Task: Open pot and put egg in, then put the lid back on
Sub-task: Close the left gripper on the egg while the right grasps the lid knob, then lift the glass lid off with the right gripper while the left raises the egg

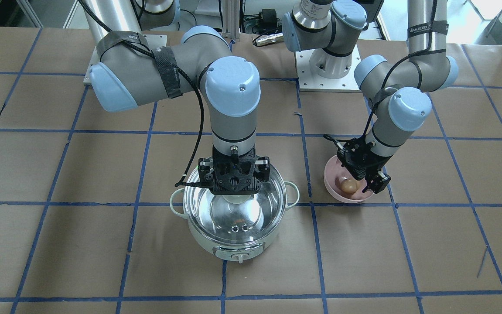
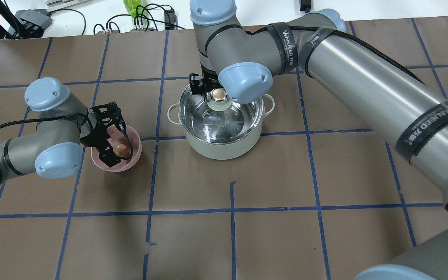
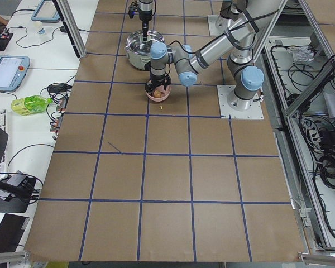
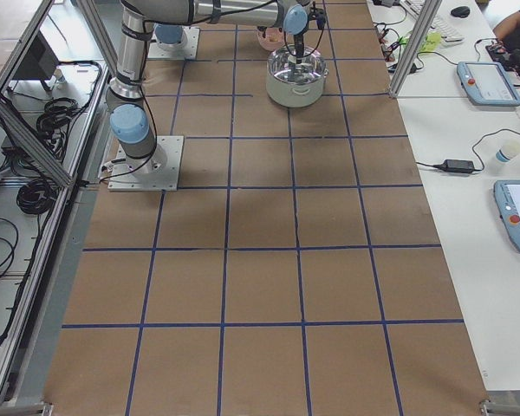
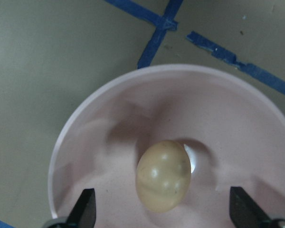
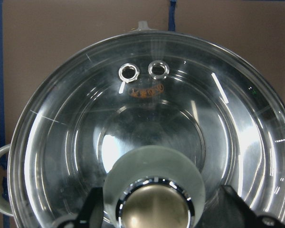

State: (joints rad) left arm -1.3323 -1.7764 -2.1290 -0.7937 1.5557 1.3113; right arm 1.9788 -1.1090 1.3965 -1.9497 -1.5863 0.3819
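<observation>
The mint-green pot (image 1: 233, 246) stands mid-table with the clear glass lid (image 1: 233, 218) resting on it. My right gripper (image 1: 235, 194) hangs over the lid. In the right wrist view its fingers (image 6: 92, 211) stand open on either side of the lid's cream-topped knob (image 6: 154, 194). The tan egg (image 5: 163, 175) lies in a pink bowl (image 5: 109, 109) beside the pot. My left gripper (image 5: 164, 211) is open, lowered into the bowl, with one finger on each side of the egg and apart from it. The egg also shows in the overhead view (image 2: 121, 149).
The brown table has a blue tape grid (image 2: 231, 210). The pink bowl (image 2: 136, 144) sits less than half a pot-width from the pot (image 2: 224, 149), on the robot's left. The right arm's long link (image 2: 364, 85) spans the table's right half.
</observation>
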